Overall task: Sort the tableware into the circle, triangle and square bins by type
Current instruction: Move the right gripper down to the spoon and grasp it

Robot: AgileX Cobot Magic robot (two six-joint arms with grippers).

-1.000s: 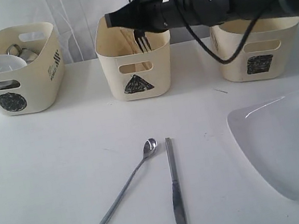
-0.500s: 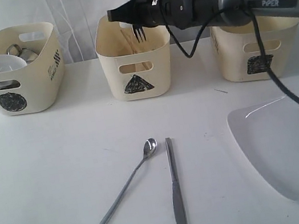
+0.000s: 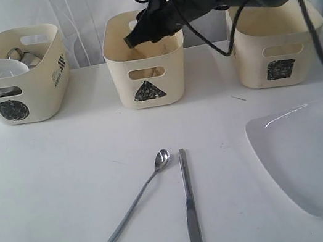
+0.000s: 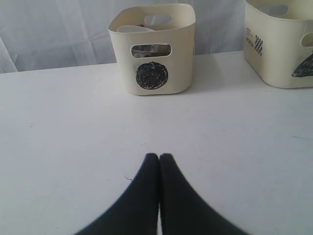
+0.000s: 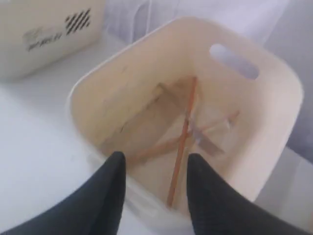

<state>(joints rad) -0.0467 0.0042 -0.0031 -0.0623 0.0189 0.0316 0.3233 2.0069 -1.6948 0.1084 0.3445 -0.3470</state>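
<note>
Inside the triangle bin (image 5: 122,93), blur lets us make out only two wooden chopsticks (image 5: 183,142) and a pale shape, perhaps the fork (image 5: 204,139), lying below the gap between the spread, empty fingers (image 5: 113,191) of our right gripper (image 5: 155,193). Our left gripper (image 4: 159,164) is pressed closed on nothing, facing the circle bin (image 4: 154,54). The plate (image 3: 318,156) runs off-frame.

A plain white matte desk (image 3: 46,179) fills the near and middle ground and runs level to a straight far edge. Behind that edge hangs a pale white curtain (image 3: 79,10) in soft vertical folds, greyish in the creases. The light is even and diffuse, and shadows on the desk are faint.
</note>
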